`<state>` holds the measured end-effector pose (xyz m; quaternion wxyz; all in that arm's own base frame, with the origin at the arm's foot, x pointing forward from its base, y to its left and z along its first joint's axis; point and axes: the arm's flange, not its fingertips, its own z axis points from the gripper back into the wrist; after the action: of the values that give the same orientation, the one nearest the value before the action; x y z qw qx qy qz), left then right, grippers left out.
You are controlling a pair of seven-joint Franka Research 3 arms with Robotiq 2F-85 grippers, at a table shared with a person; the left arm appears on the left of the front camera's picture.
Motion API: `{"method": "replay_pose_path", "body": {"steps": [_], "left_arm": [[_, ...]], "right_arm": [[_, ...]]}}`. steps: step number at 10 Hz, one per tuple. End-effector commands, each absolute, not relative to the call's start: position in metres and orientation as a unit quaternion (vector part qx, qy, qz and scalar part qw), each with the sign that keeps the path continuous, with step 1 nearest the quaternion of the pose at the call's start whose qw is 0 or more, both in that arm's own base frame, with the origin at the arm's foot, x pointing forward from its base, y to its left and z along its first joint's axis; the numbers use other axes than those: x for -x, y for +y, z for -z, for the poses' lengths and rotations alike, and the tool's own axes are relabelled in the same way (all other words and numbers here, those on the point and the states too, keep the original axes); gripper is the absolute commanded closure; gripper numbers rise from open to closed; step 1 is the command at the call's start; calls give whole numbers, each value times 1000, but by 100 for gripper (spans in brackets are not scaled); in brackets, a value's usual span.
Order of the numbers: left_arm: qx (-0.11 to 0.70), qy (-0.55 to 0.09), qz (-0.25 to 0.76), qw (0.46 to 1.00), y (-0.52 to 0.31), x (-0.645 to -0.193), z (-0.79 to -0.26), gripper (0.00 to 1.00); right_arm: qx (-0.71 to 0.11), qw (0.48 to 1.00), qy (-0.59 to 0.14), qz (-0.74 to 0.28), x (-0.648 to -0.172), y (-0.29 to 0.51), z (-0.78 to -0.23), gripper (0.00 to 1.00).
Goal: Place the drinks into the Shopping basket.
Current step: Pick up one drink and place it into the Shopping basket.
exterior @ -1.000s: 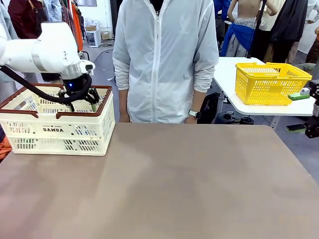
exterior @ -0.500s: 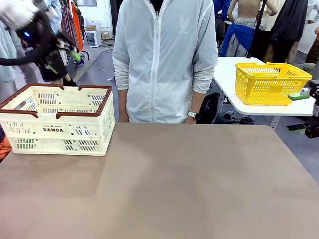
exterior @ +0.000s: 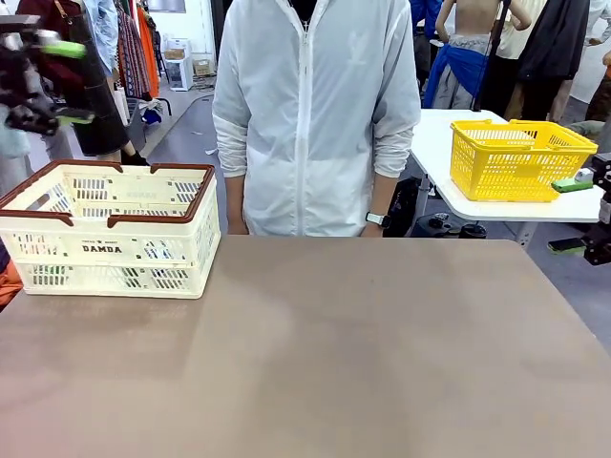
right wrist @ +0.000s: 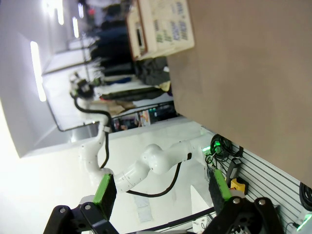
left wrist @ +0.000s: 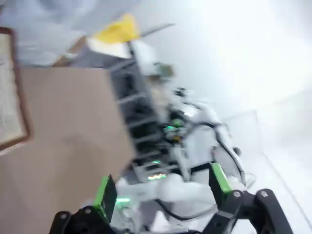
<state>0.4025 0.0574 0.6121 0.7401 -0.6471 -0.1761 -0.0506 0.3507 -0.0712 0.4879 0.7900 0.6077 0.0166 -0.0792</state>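
Observation:
The Shopping basket (exterior: 105, 229), a cream slotted crate with a brown rim, stands at the table's far left. It also appears in the right wrist view as the basket (right wrist: 161, 24), and its rim (left wrist: 14, 97) shows blurred at the left wrist view's edge. The drinks are hidden; only dim green and dark patches show through the crate's slots. My left gripper (exterior: 69, 82) hangs high above the crate's left end, open and empty, and reads the same close up (left wrist: 162, 187). My right gripper (exterior: 571, 215) waits open past the table's right edge, with nothing between its fingers (right wrist: 162, 187).
A person in a white jacket (exterior: 315, 114) stands at the far edge, arms down. A yellow mesh basket (exterior: 520, 157) sits on a white side table (exterior: 449, 162) at the back right. The brown table (exterior: 334, 363) stretches bare from the crate to the right.
My left gripper has lifted out of the crate and swung up and to the left, jaws open and empty. The right arm has stayed put.

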Motion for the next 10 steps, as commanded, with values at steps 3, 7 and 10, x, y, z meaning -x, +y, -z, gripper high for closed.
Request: {"method": "replay_pose_path", "body": {"steps": [3, 7, 10], "left_arm": [[705, -110, 63, 697, 107, -404, -564, 0], [720, -145, 66, 675, 96, -368, -577, 0], [720, -145, 66, 675, 96, -368, -577, 0]], "right_arm": [[-605, 792, 21, 80, -349, -72, -491, 0], [-605, 792, 21, 80, -349, -72, -491, 0], [-605, 792, 21, 80, -349, -72, -491, 0]]}}
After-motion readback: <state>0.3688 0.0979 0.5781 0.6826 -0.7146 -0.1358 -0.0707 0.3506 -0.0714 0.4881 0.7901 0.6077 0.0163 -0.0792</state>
